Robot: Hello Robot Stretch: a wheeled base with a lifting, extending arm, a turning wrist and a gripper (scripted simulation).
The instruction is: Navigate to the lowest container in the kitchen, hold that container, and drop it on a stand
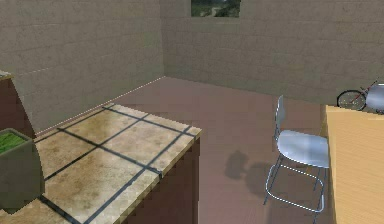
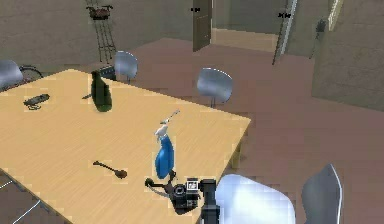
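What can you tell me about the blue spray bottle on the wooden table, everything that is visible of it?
The blue spray bottle stands upright on the light wooden table, close to the table's edge nearest the arm side view's bottom. Its body is bright blue and looks like plastic, narrowing upward to a pale trigger head on top. The gripper is just below it in the picture; whether the two touch cannot be told.

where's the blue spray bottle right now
The blue spray bottle stands on the wooden table, arm side view's lower middle, right of a dark spoon.
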